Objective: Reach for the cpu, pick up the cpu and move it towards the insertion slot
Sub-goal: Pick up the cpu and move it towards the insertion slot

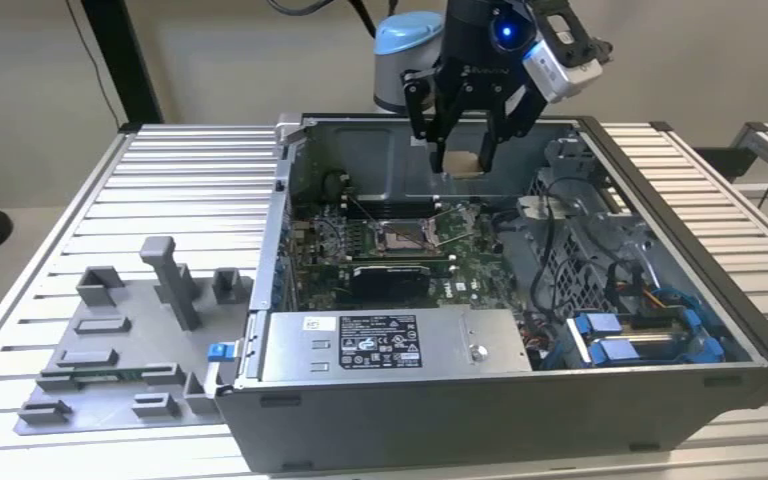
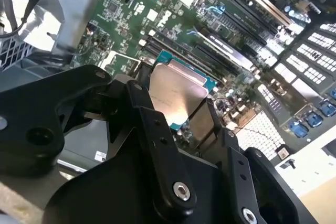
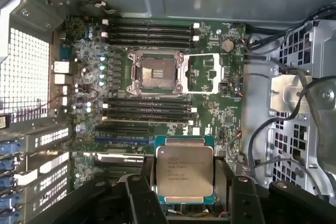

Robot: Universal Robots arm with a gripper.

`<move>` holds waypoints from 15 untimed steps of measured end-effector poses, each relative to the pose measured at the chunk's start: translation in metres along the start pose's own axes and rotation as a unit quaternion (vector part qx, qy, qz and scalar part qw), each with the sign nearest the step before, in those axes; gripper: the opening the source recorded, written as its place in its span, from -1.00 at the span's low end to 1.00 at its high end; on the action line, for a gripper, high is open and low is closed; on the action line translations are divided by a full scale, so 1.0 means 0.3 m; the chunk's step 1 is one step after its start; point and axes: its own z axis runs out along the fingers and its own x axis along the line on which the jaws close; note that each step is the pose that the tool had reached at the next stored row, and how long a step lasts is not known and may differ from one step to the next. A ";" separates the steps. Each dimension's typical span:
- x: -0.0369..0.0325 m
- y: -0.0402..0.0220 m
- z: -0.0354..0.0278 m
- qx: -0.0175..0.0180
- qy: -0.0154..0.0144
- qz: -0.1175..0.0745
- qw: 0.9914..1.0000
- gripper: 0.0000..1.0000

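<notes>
My gripper point(image 1: 463, 150) hangs over the back of the open computer case point(image 1: 744, 330), shut on the cpu point(image 1: 462, 162), which shows its tan face in the exterior view. In both wrist views the cpu point(image 3: 184, 174) point(image 2: 176, 95) shows a silver-white top with a green rim, clamped between the two black fingers point(image 3: 140, 200). The insertion slot point(image 1: 398, 235) point(image 3: 156, 73) is a silvery square frame with a dark centre on the green board. Its hinged cover plate point(image 3: 205, 73) lies flipped open beside it. The cpu is held above the board, apart from the slot.
Rows of black memory slots point(image 3: 149, 30) flank the socket. A grey power supply point(image 1: 384, 345) and blue drive clips point(image 1: 624, 340) fill the case's near side, with cables point(image 3: 283, 129) by the metal cage. A grey fixture plate point(image 1: 117, 350) sits on the table at the exterior view's left.
</notes>
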 end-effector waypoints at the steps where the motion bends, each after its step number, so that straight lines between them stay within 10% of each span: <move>1: -0.001 0.009 0.002 0.000 0.000 0.000 1.000 -1.00; 15: -0.012 0.128 0.021 0.000 0.000 0.001 1.000 -1.00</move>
